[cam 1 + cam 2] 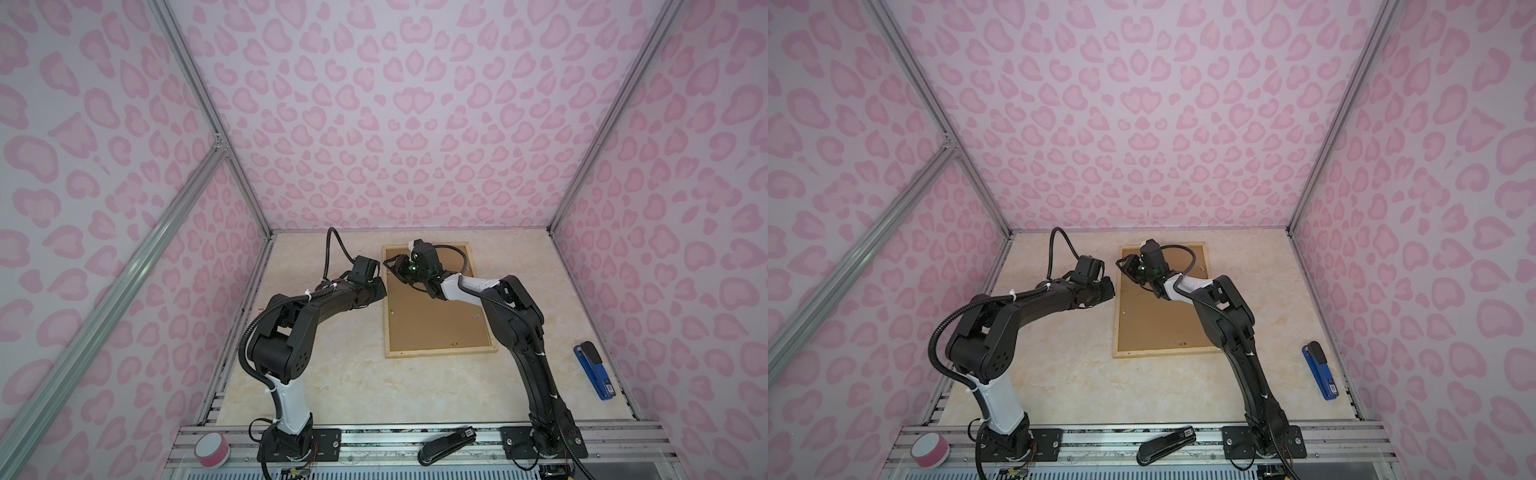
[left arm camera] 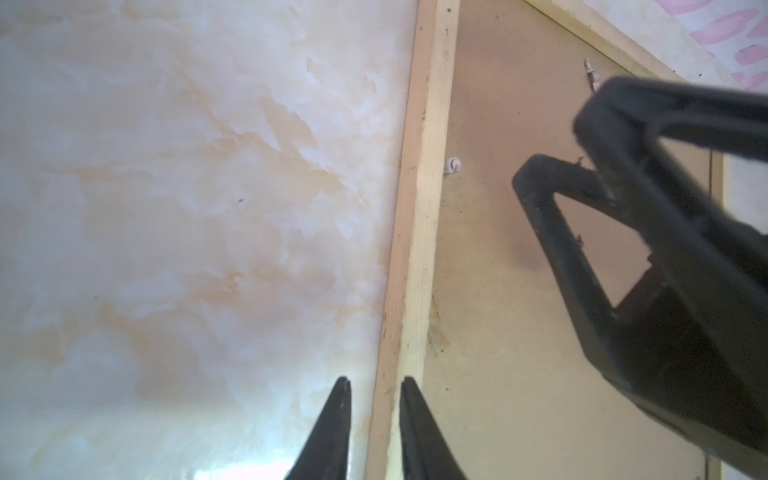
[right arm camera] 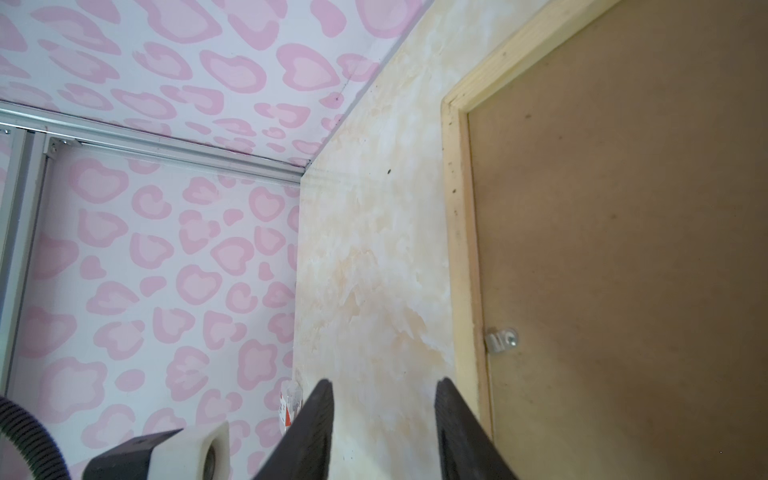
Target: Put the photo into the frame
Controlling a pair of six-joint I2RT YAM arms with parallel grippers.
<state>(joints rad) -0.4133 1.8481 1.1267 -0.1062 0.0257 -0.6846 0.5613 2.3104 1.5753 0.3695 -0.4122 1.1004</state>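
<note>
The frame [image 1: 441, 353] lies flat, back side up, on the far part of the table [image 1: 332, 374], its long sides running away from the arms' bases. The brown backing board [image 1: 436, 324] fills it edge to edge and looks seated inside the pale strips. The photo shows in none of the 4 views; my judgement is that it lies under the board, though that cannot be checked from here.

A small metal clip [image 3: 503, 340] reaches from the frame's strip onto the board; whether it is fully turned home is hard to tell at this sharpness.

The left pincer [image 2: 376, 382] hangs over the frame's left strip, jaws a narrow gap apart and holding nothing. The right pincer [image 3: 385, 384] is near the frame's far left corner, jaws spread wider and likewise empty.

So the task looks nearly or wholly done: board in, both pincers empty. At most, checking the clips seems left.

A blue stapler [image 1: 592, 372] lies well apart at the table's right edge.
</note>
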